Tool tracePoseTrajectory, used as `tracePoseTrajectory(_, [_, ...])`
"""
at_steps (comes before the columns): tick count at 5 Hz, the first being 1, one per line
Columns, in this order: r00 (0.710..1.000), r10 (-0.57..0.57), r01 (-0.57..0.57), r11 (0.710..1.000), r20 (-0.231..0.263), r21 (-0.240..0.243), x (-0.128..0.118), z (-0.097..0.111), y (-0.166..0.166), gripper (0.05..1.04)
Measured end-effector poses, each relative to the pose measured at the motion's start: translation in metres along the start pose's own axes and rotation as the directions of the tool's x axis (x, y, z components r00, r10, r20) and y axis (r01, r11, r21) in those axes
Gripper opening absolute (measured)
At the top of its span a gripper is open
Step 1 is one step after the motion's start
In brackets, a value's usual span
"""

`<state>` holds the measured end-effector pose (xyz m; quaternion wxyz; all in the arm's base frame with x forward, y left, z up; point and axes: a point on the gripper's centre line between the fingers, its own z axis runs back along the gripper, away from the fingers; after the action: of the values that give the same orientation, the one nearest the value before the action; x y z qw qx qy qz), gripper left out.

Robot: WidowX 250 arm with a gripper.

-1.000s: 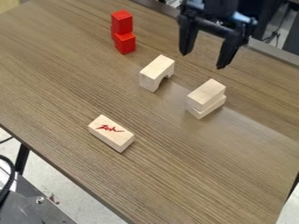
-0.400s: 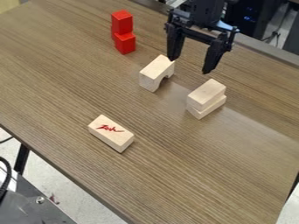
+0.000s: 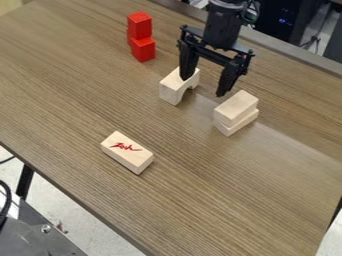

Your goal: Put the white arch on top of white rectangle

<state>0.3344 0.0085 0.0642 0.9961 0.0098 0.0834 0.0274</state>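
on the worktop (image 3: 220, 195) i see nothing shifted; what has changed is my arm (image 3: 222, 27), which has come down and across toward the left of the view. the pincer (image 3: 203, 87) now hangs between the pale pieces, spread wide with nothing between its fingers. i take this as the approach to the pick, with the lift and the placing both ahead.

the pair of pale blocks (image 3: 236, 112), one on the other, lies to the right of the pincer, where it was. the stacked red blocks (image 3: 142, 40) stand behind, out of this job. the pale block with a red mark (image 3: 127, 152) lies flat nearer the camera; either it or the pair could be the rectangle meant, and i can't settle which.

the white arch (image 3: 170, 86) rests on the worktop, opening downward. one finger overlaps its top in my view, though i can't tell if they touch. i judge i should centre over it before lowering, or that finger may knock it.
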Motion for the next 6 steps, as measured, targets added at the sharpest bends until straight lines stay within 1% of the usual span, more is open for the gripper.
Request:
tracePoseTrajectory(2, [1.0, -0.006, 0.006, 1.0, 0.015, -0.007, 0.004, 0.004, 0.011, 0.999])
tracePoseTrajectory(3, [0.999, -0.015, 0.015, 1.0, 0.042, -0.006, 0.01, 0.012, 0.013, 0.999])
tracePoseTrajectory(4, [0.999, -0.026, 0.026, 1.0, 0.037, -0.006, 0.014, 0.014, 0.02, 0.999])
tracePoseTrajectory(6, [0.998, -0.052, 0.051, 0.999, 0.032, 0.019, 0.015, 0.009, 0.03, 0.999])
